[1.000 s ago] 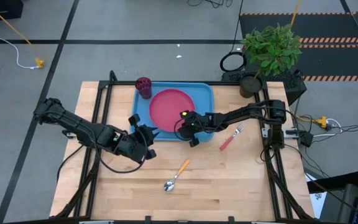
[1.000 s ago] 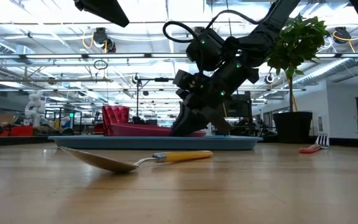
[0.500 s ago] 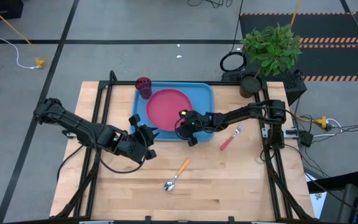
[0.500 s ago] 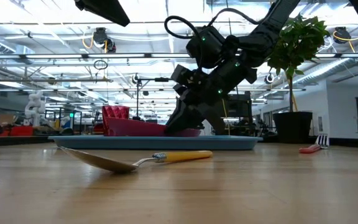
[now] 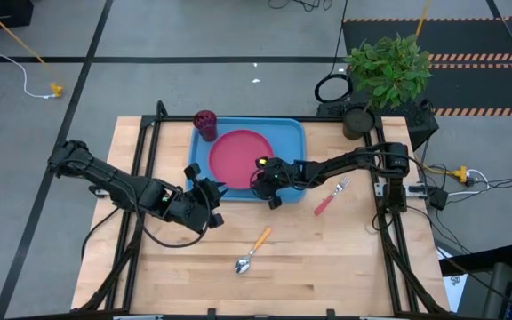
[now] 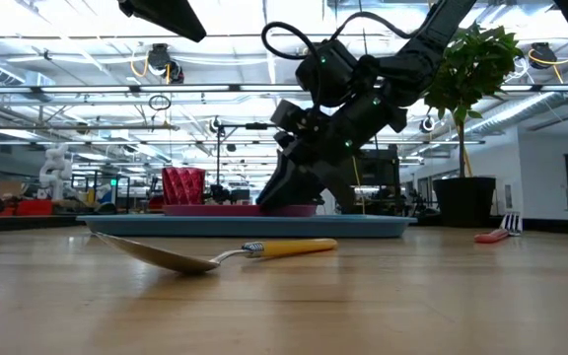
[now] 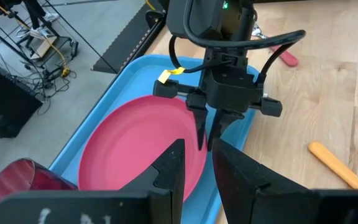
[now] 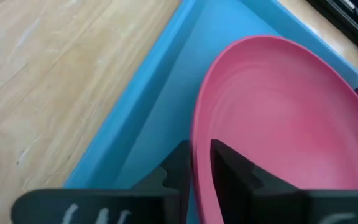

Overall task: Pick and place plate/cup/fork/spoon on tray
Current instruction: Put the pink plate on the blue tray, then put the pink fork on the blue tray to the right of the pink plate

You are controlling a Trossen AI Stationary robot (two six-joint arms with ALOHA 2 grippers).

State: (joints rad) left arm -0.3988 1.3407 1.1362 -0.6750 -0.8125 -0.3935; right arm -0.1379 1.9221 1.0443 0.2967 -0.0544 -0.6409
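Low view: plate [image 6: 240,208] has dropped flat into tray [image 6: 254,226], right claw [image 6: 286,193] just opened, fingers still astride its rim. Left claw [image 7: 194,163] nearly closed, idle.

— Floor? 
— Grey floor [image 5: 238,27]; black mat [image 5: 469,31] with orange-striped edge at upper right; yellow cable [image 5: 25,44] upper left.
— Furniture? 
— Light wooden table [image 5: 327,267]; potted plant [image 5: 388,67] at its far right corner.
— Overhead? 
— Low view: ceiling trusses with strip lights [image 6: 87,44].
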